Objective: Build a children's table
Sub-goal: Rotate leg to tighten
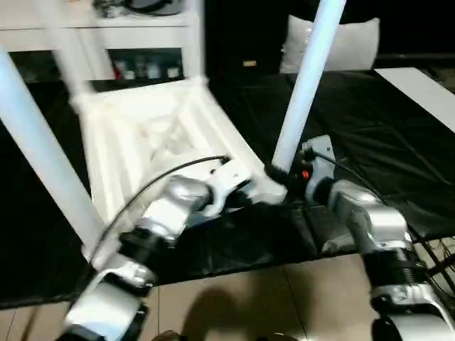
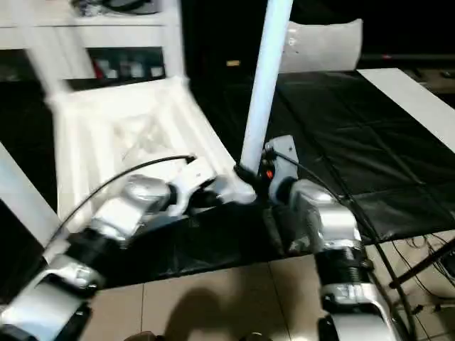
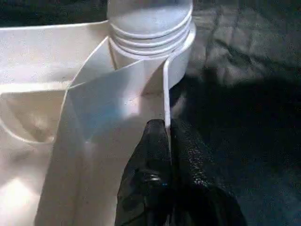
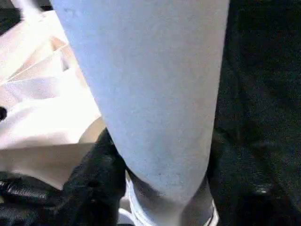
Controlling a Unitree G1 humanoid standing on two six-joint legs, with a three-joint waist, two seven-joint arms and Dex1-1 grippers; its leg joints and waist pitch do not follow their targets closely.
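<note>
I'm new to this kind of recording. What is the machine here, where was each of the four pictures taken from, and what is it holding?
This is a humanoid robot with two silver arms, each ending in a gripper with two black fingers. Two pictures come from its head, looking down over the forearms; the other two come from a camera on each wrist.

A white plastic children's table lies upside down, ribbed underside up, on a black-covered work table. The left gripper is shut, pinching a thin edge of the tabletop near a corner socket. The right gripper is closed around the base of a white tubular leg standing in that socket. Another leg rises at the left.
</note>
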